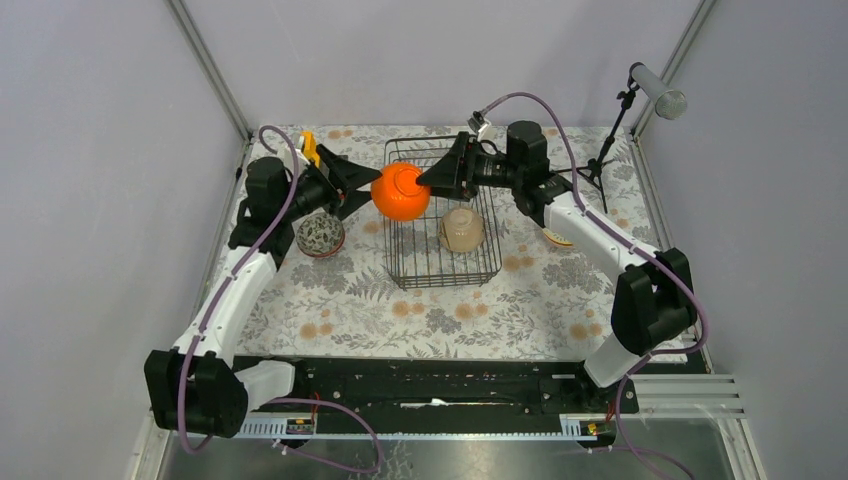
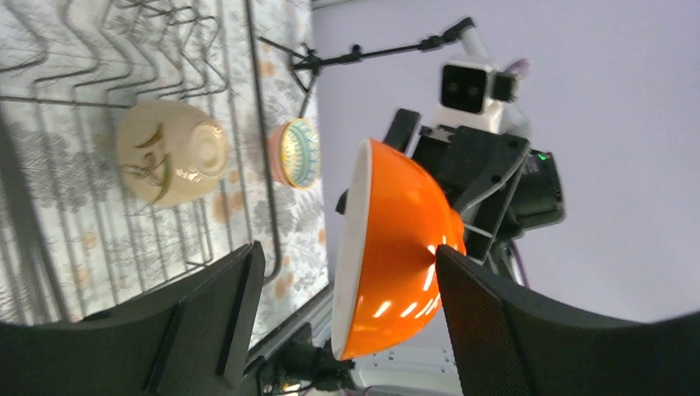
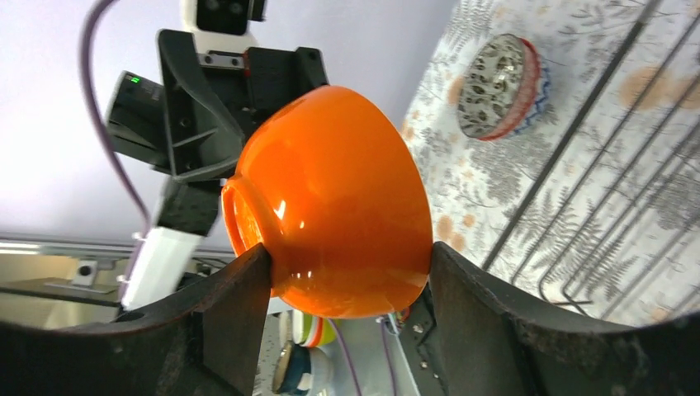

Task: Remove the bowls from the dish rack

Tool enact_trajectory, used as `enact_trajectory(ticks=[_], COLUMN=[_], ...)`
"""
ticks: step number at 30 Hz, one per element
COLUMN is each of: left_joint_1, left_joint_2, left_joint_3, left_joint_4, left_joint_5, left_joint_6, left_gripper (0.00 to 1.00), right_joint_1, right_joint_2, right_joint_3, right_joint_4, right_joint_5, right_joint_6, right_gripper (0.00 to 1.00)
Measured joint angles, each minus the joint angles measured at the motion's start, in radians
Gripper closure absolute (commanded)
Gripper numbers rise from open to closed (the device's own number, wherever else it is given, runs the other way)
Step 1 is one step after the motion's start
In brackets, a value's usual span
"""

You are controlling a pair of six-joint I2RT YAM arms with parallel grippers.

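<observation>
A bright orange bowl (image 1: 400,191) hangs upside down above the left rim of the black wire dish rack (image 1: 440,272). My right gripper (image 1: 432,178) is shut on it, with one finger at the foot and one at the rim (image 3: 347,256). My left gripper (image 1: 358,186) is open around the same bowl (image 2: 396,247). One of its fingers (image 2: 479,305) touches the bowl's base, and the other finger (image 2: 223,305) stands well off the rim. A cream bowl (image 1: 461,230) with brown strokes lies inside the rack (image 2: 169,153).
A dark patterned bowl (image 1: 320,236) with a red and blue rim sits on the floral cloth left of the rack (image 3: 499,87). A pinkish bowl (image 2: 295,153) sits right of the rack, partly under the right arm (image 1: 557,238). A microphone stand (image 1: 608,140) rises at the back right.
</observation>
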Motion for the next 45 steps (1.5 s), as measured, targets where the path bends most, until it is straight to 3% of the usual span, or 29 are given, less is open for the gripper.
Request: enact_trajectory(ticks=[7,16,19,21,24,27,32,34,36,39,42,45], left_joint_1=[0.0,-0.01,-0.019,-0.022,-0.031,-0.046,-0.057,-0.057,-0.057,-0.058,-0.058,-0.057], left_joint_2=[-0.009,-0.009,-0.003,0.011,0.033,0.04,0.043,0.041,0.032,0.023,0.021,0.008], left_joint_3=[-0.12,-0.146,-0.158,-0.171,-0.181,-0.183,-0.186,-0.184,-0.161,-0.061,0.078,0.132], left_joint_4=[0.396,0.612,0.682,0.733,0.826,0.888,0.895,0.864,0.726,0.384,-0.003,-0.243], left_joint_5=[0.108,0.182,0.198,0.206,0.212,0.23,0.238,0.24,0.232,0.172,0.005,-0.147], left_joint_6=[-0.242,-0.37,-0.411,-0.438,-0.505,-0.519,-0.523,-0.492,-0.4,-0.199,0.023,0.165], left_gripper=[0.34,0.49,0.63,0.76,1.0,1.0,1.0,1.0,1.0,1.0,1.0,1.0], right_joint_1=[-0.003,-0.003,-0.003,-0.003,-0.004,-0.006,-0.005,-0.006,-0.008,-0.011,-0.013,-0.015], right_joint_2=[0.011,0.029,0.036,0.038,0.039,0.04,0.042,0.042,0.04,0.027,0.016,-0.006], right_joint_3=[-0.021,-0.048,-0.051,-0.051,-0.055,-0.063,-0.076,-0.082,-0.083,-0.073,-0.035,-0.003], right_joint_4=[0.186,0.32,0.333,0.358,0.385,0.402,0.411,0.399,0.356,0.208,0.025,-0.13], right_joint_5=[-0.08,-0.119,-0.126,-0.13,-0.142,-0.14,-0.135,-0.128,-0.117,-0.068,0.006,0.087], right_joint_6=[0.158,0.269,0.29,0.309,0.337,0.345,0.345,0.333,0.294,0.172,0.034,-0.077], right_gripper=[0.52,0.53,0.52,0.45,0.29,0.15,0.02,0.01,0.01,0.01,0.01,0.02])
